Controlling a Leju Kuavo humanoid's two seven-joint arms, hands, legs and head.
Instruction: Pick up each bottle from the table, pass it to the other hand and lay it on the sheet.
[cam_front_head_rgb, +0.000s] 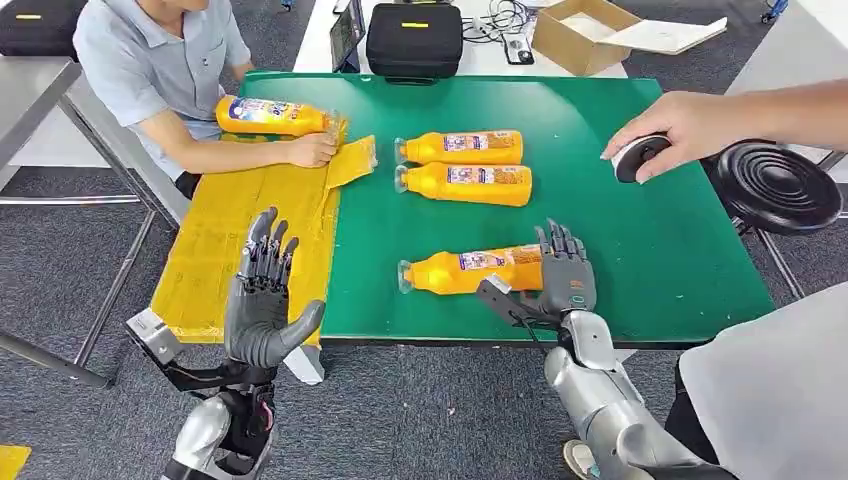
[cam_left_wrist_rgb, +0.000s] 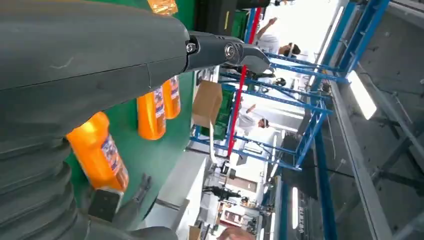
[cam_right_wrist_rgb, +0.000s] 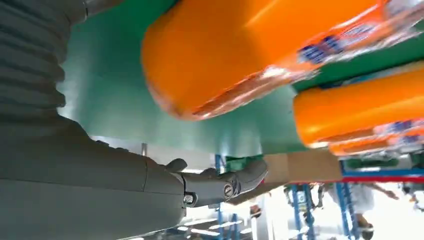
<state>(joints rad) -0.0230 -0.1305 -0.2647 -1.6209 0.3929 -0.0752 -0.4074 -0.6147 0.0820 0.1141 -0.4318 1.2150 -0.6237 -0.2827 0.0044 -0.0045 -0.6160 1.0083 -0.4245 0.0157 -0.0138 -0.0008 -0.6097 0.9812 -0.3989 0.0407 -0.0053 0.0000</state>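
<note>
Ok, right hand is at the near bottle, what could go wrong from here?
1. The right hand sits at the base end of the near bottle, not its middle; lifted there, the cap end may sag or slip out.
2. The bottle lies on its side on the green table and could roll as the fingers close.
3. A person's hand rests on the yellow sheet, beside another bottle, where the left hand must lay this one.

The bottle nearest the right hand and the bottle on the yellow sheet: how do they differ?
The near bottle lies on the green table, its base beside the right hand; the sheet bottle lies on the yellow sheet, a person's hand by it. The near bottle's cap points left, the sheet bottle's right. Both are orange, labelled, on their sides.
</note>
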